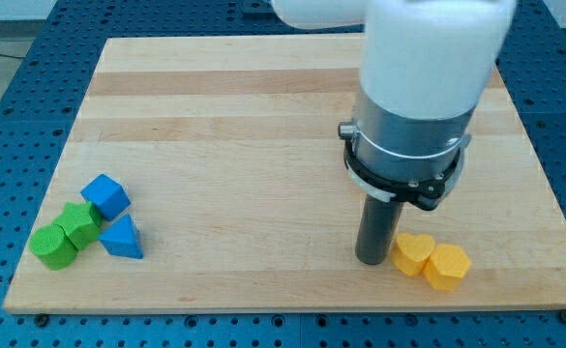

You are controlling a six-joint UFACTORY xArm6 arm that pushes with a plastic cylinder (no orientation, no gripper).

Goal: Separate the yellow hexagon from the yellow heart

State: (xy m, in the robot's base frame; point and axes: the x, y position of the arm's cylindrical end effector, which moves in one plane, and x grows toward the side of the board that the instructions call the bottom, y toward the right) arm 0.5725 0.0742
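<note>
Two yellow blocks sit touching near the view's bottom right of the wooden board point(263, 145). The left one is the yellow heart point(413, 253). The right one is the yellow hexagon point(447, 266). My tip point(374, 259) stands on the board just left of the yellow heart, very close to it or touching it. The rod comes down from the large white and grey arm body above.
A cluster sits at the view's bottom left: a blue cube point(105, 196), a blue triangle point(121, 238), a green block point(78, 224) and a second green block point(51, 246). The board's bottom edge runs just below the yellow blocks.
</note>
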